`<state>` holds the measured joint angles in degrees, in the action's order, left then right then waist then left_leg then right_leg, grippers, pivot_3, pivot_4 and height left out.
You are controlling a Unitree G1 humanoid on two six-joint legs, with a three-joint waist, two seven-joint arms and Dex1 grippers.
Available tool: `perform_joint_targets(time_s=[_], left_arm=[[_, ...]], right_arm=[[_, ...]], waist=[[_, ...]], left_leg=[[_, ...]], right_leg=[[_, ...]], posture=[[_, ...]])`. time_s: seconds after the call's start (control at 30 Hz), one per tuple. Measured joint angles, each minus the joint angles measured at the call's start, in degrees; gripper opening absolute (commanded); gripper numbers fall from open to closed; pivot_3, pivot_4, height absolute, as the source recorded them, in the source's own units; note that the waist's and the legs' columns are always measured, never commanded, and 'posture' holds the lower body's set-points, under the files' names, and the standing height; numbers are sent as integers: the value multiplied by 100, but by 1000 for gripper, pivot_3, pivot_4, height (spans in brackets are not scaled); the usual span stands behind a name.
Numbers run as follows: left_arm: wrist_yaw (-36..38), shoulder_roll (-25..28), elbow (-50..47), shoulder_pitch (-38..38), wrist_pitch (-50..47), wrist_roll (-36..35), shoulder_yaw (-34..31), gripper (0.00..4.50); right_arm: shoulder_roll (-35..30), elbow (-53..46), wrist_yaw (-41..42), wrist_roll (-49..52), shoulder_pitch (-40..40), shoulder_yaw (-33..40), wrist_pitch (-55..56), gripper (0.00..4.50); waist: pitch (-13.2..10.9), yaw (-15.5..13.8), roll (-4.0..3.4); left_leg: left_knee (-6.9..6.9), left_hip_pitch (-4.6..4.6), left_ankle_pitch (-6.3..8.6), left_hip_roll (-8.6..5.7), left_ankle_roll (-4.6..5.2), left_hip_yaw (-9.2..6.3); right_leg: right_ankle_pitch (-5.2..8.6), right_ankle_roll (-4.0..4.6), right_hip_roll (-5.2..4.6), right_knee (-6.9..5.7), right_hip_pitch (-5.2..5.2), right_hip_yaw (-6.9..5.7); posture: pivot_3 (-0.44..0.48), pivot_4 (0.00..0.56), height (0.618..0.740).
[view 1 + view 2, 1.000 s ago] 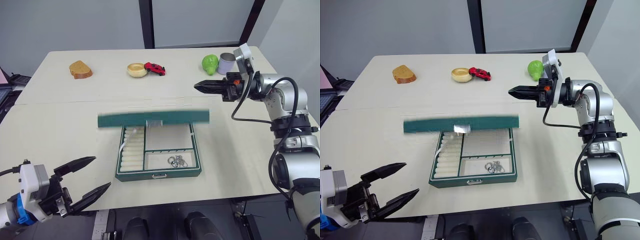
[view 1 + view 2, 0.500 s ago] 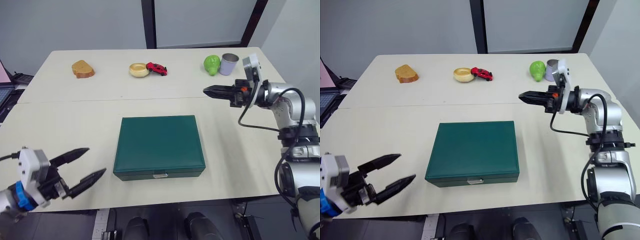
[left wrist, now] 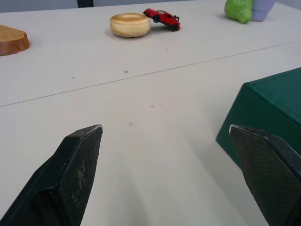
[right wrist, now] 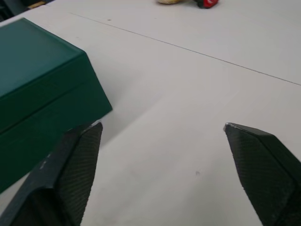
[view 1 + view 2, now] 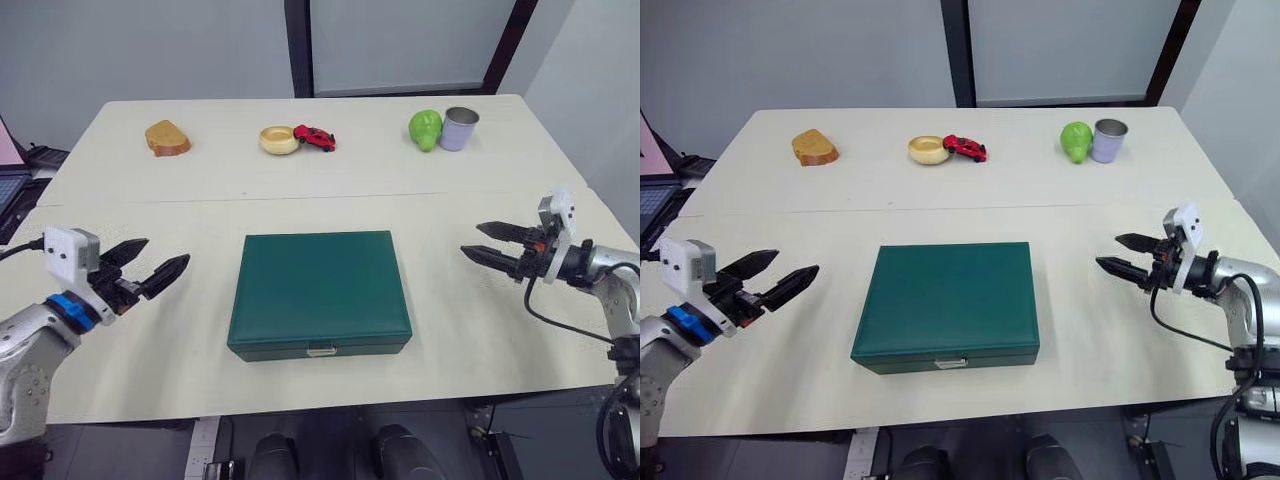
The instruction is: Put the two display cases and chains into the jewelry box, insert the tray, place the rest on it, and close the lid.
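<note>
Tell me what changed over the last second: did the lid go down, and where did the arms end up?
The lid dropped shut on the jewelry box, hiding the tray. The right gripper came back from beyond the box to its right side; the left gripper moved toward its left side. Both are open and empty. The bread, bowl, toy car, pear and cup stayed put.

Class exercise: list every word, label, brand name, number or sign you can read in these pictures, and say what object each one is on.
None can be read.
Jewelry box: plain green lid, bare metal clasp.
Purple cup, red toy car: no legible marks.
</note>
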<state>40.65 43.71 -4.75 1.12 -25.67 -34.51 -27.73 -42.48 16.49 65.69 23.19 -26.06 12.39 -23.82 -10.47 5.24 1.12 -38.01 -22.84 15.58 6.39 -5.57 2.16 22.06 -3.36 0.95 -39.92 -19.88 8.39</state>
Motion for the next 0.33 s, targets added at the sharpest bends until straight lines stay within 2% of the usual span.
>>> perform_joint_targets(time_s=[0.17, 0.33], left_arm=[[-24, -120, 226, -181, 24, 338, 231, 4500], [53, -131, 313, -240, 26, 428, 235, 4500]], right_arm=[[87, 14, -235, 62, 499, 191, 215, 4459], [89, 34, -324, 82, 549, 225, 277, 4459]], waist=[[0, -22, 0], [0, -41, 0]], left_leg=[[-1, 1, 0, 1, 0, 0], [-3, 6, 0, 2, -1, -2]], right_leg=[[0, 0, 0, -1, 3, -2], [0, 0, 0, -3, 13, -6]], posture=[[0, 150, 740], [0, 150, 740]])
